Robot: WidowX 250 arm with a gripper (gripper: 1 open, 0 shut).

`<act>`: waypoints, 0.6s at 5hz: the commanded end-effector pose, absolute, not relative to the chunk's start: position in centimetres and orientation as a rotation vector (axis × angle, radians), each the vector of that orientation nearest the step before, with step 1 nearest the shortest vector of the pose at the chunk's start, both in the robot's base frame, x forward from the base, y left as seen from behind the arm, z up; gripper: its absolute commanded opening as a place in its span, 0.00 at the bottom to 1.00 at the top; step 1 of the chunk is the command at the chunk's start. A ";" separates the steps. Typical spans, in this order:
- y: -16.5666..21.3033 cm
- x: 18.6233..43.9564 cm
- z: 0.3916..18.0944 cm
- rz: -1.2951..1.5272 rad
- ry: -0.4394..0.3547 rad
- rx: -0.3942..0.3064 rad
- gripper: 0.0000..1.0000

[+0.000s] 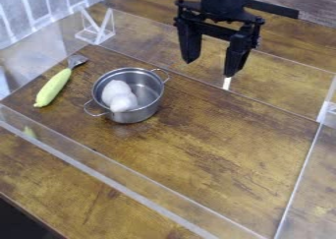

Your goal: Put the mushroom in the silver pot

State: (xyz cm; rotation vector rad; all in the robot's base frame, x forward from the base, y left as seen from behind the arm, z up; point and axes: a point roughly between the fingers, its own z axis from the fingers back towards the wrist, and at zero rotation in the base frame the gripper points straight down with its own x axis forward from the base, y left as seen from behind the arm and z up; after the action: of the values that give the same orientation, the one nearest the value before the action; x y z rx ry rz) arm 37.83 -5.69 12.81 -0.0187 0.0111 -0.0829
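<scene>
The white, egg-like mushroom lies inside the silver pot, a small shiny metal pot with two loop handles, standing left of centre on the wooden table. My black gripper hangs above and to the right of the pot, well clear of it. Its two fingers point down and stand wide apart, open, with nothing between them.
A long yellow-green corn piece lies to the left of the pot. A clear acrylic wall borders the work area at the front and right. A clear stand sits at the back left.
</scene>
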 end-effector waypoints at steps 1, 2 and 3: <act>-6.5 39.0 14.9 -0.106 -0.072 -0.014 1.00; -6.5 39.7 14.7 -0.112 -0.086 -0.010 1.00; -6.5 40.3 14.7 -0.121 -0.100 -0.007 1.00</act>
State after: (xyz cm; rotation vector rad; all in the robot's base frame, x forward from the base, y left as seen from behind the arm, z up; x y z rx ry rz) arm 39.81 -5.83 12.24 -0.0053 -0.0242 -0.1023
